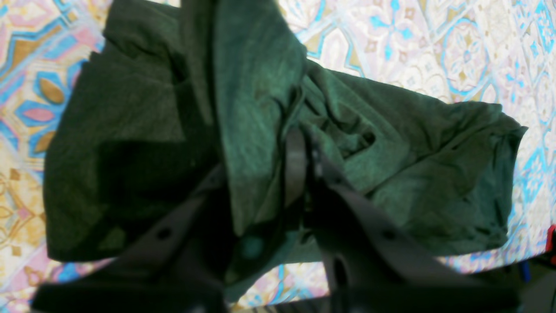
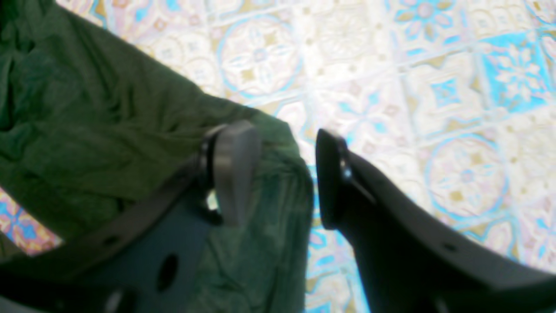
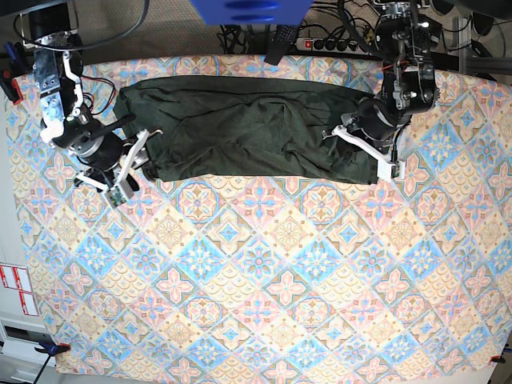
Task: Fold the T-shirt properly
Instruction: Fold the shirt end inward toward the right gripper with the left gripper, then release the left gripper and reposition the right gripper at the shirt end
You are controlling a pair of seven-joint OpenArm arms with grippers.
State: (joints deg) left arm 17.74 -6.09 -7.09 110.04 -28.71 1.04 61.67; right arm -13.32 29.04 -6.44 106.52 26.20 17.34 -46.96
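Observation:
The dark olive-green T-shirt (image 3: 248, 128) lies spread sideways along the far part of the table, creased in the middle. My left gripper (image 3: 362, 150) sits over its right end. In the left wrist view that left gripper (image 1: 299, 167) is shut on a raised fold of the T-shirt (image 1: 412, 165), which rises between the jaws. My right gripper (image 3: 141, 164) is at the shirt's left lower corner. In the right wrist view the right gripper (image 2: 280, 178) stands open, with the corner of the T-shirt (image 2: 87, 130) lying between and under its fingers (image 2: 234, 174).
A patterned tablecloth (image 3: 256, 272) covers the whole table. A power strip and cables (image 3: 320, 40) lie behind the far edge, with a blue object (image 3: 248, 10) above. The table's edge shows in the left wrist view beside a red item (image 1: 551, 237).

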